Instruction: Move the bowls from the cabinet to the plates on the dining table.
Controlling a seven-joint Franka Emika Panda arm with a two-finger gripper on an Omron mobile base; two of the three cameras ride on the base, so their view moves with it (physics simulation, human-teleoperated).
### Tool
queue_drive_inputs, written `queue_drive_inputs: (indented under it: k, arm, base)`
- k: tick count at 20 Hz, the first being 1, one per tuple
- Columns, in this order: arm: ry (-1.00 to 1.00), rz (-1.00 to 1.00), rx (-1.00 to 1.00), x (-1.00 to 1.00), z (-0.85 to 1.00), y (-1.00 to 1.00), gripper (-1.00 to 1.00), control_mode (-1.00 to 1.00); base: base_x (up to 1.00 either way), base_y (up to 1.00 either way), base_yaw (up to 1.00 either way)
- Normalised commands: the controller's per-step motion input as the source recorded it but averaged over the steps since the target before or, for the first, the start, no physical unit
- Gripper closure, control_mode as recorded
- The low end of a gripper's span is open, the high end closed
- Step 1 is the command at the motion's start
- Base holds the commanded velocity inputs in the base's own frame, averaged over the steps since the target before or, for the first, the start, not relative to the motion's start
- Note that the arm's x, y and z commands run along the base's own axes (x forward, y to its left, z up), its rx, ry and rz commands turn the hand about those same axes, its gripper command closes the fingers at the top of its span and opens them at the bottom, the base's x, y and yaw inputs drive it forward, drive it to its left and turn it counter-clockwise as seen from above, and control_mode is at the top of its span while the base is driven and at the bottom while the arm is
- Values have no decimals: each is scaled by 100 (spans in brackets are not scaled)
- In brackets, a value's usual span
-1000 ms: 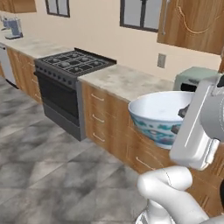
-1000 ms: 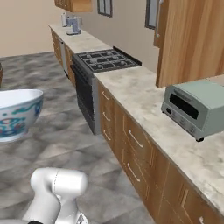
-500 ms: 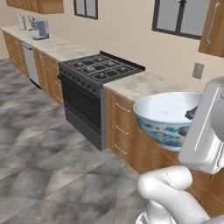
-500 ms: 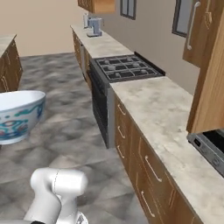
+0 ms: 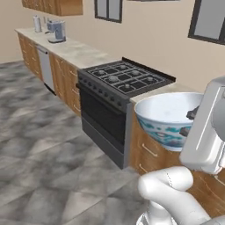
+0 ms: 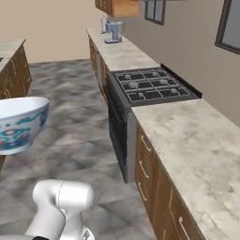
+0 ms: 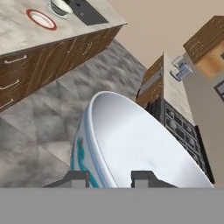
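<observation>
Hand view: my fingers (image 7: 109,178) pinch bowl (image 7: 131,148) by rim, one tip inside, one outside. Edge-only hold; risk: bowl tips or slips out if base jolts or swings fast. Bowl rides mid-air beside stove (image 5: 125,79), could clip its corner. Arm folded close above base, hand raised, bowl upright. Dining surface (image 7: 26,35) with red plate (image 7: 40,19) well apart, other bowl (image 7: 60,6) already there.

open grey floor (image 5: 48,132) was seen left of the carried bowl (image 5: 169,116); the stove (image 5: 118,88) and counter run (image 6: 197,150) blocked the far side.
</observation>
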Motion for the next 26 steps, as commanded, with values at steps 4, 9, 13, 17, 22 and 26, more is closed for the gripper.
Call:
queue_drive_inputs:
  k: [4, 9, 13, 17, 22, 26]
  arm:
    - [0, 0, 0, 0, 0, 0, 100, 100]
    - [0, 0, 0, 0, 0, 0, 100, 100]
    - [0, 0, 0, 0, 0, 0, 100, 100]
    - [0, 0, 0, 0, 0, 0, 100, 100]
    - [0, 0, 0, 0, 0, 0, 100, 100]
    - [0, 0, 0, 0, 0, 0, 100, 100]
  base:
    - [100, 20, 16]
    - [100, 18, 16]
    - [100, 15, 17]
    - [100, 15, 17]
    - [90, 14, 30]
    - [2, 1, 66]
